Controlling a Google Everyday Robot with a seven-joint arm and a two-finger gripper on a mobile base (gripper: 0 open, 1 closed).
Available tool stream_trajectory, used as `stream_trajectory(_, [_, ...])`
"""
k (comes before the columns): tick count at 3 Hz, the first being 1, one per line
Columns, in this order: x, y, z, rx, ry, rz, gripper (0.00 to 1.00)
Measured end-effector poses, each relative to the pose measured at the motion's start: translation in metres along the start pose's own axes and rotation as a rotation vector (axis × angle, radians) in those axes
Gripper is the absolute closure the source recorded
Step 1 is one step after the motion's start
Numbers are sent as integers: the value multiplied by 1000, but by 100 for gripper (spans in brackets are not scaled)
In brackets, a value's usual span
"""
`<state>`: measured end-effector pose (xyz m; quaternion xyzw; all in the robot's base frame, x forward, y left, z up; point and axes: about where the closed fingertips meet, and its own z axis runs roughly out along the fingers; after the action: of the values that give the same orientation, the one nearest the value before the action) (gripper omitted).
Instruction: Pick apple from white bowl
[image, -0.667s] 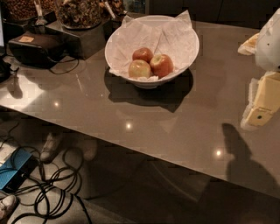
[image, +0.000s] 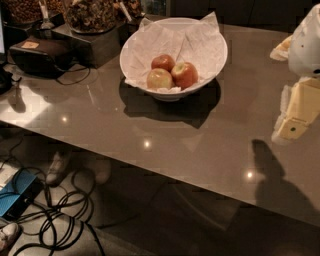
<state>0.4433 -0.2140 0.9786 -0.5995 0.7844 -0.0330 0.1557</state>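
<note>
The white bowl (image: 210, 62) stands on the grey table at the back centre, lined with crinkled white paper that sticks up past its rim. Three apples lie in it. The apple (image: 185, 75), the largest, red-orange with a pale patch at its stem dimple, lies at the right. A pale yellow-green blushed apple (image: 159, 79) lies front left and a smaller dark red apple (image: 162, 61) behind. My gripper (image: 294, 122), cream and white, hangs at the right edge above the table, well to the right of the bowl and apart from it.
The grey table (image: 150, 135) has its front edge running across the lower picture. A black box (image: 40, 55) with a cable and containers of snacks (image: 90, 15) stand at the back left. Cables (image: 60, 210) and a blue device (image: 15, 200) lie on the floor below.
</note>
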Motion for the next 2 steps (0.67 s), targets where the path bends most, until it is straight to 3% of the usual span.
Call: stream_trajectory(2, [-26,-29,19,-72,59,1,0])
